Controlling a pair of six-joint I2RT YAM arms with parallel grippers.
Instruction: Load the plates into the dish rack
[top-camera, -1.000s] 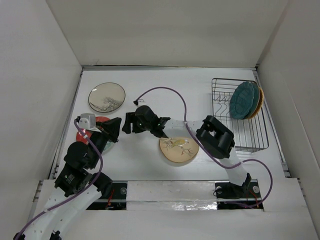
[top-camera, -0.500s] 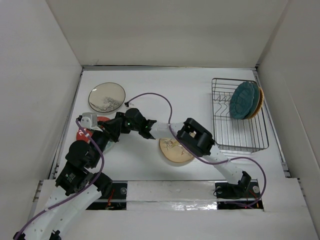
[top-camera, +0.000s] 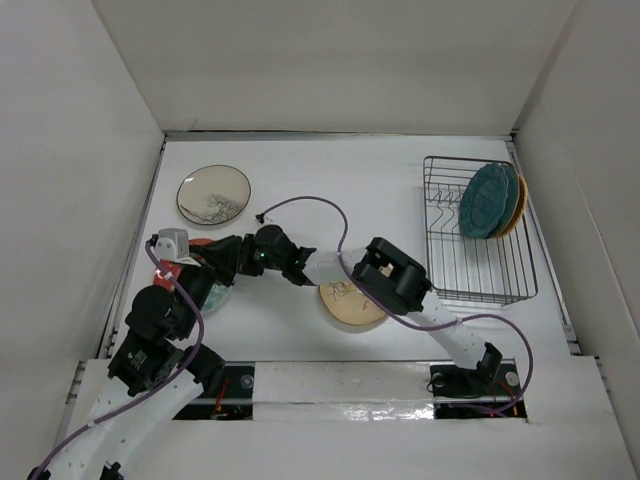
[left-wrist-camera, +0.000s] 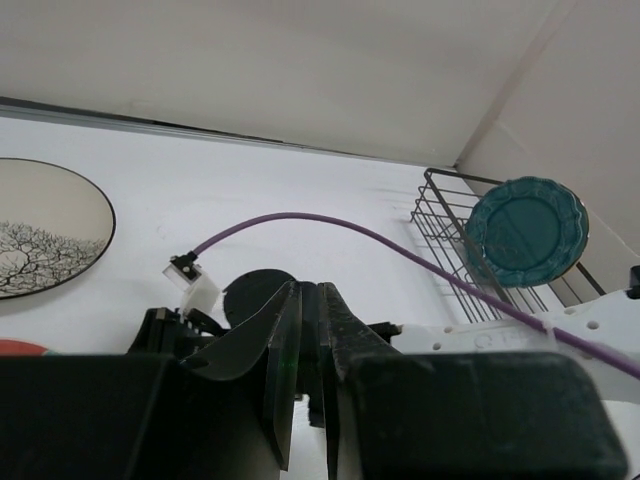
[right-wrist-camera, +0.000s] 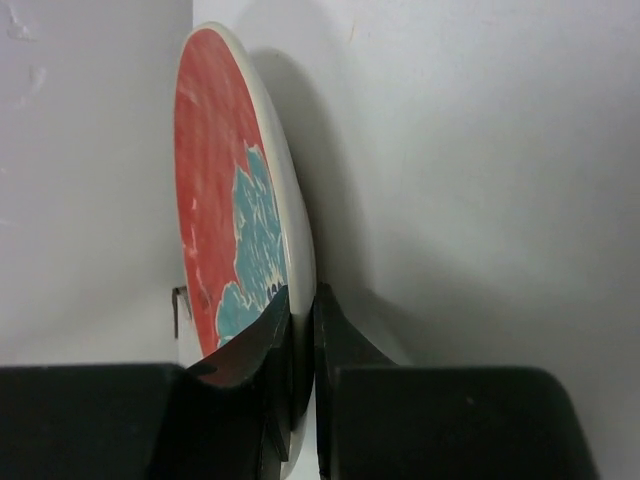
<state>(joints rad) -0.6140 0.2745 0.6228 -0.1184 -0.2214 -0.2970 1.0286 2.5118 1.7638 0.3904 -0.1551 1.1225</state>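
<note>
Red flowered plate (right-wrist-camera: 215, 180) is sitting edge-on between the right end effector (right-wrist-camera: 303, 300) fingers, which are clamping its rim; left end effector (left-wrist-camera: 308, 295) grip cannot be told.

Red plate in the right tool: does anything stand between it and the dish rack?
Only the tan plate lies flat on the table between the red plate, held by the right tool, and the dish rack. Carried above it, the way looks free. The teal plate stands at the rack's far end; nearer slots are bare.
</note>
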